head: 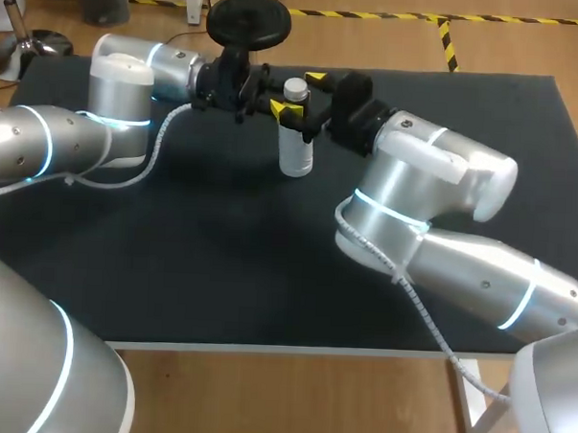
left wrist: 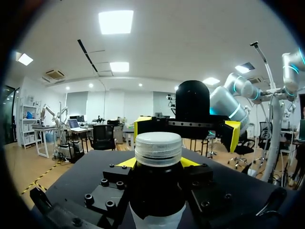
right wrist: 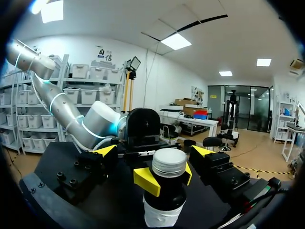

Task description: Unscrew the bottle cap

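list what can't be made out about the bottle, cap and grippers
Threads under the cap, so how far it is unscrewed: covered by the cap itself, every view.
Base of the bottle: cut off by the edge in both wrist views.
Where the left gripper touches the neck: behind the bottle in left wrist view, too small in head view.

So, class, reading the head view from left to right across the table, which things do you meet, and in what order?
In order: left arm → bottle → right arm.
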Controlling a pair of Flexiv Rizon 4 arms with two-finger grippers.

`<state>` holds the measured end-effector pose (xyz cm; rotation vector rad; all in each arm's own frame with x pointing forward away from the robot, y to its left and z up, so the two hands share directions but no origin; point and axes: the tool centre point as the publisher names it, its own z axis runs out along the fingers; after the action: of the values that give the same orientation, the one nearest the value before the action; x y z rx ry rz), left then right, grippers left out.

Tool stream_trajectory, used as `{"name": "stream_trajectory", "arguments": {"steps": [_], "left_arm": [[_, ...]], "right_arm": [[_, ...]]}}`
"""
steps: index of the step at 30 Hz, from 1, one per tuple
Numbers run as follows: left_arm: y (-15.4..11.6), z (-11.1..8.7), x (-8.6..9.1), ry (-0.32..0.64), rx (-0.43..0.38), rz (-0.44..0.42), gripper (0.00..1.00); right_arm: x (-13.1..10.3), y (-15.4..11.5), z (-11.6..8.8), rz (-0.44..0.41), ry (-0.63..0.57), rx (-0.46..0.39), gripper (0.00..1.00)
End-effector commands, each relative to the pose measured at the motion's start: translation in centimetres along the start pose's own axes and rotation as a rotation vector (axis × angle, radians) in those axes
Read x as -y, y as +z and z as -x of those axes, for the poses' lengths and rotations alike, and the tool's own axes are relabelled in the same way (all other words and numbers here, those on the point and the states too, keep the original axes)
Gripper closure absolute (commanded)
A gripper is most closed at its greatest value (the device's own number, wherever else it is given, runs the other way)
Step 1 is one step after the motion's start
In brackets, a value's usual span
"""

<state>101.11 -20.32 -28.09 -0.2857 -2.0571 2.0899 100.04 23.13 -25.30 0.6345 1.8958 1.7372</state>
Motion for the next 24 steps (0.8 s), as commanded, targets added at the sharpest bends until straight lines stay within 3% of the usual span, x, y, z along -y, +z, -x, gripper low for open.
{"name": "stream_trajectory", "arguments": {"steps": [1,23,24], "left_arm": [[0.0,0.3,-0.1,-0.001,-0.006,-0.001,1.00],[0.0,0.3,-0.1,-0.001,-0.006,-0.001,1.00],[0.0,0.3,-0.1,-0.001,-0.006,-0.001,1.00]], "right_arm": [[0.2,0.6,0.1,0.003,-0.001,0.113,0.00],[0.4,1.1,2.2,0.034,0.023,0.121,0.00],[0.4,1.1,2.3,0.034,0.024,0.121,0.07]]}}
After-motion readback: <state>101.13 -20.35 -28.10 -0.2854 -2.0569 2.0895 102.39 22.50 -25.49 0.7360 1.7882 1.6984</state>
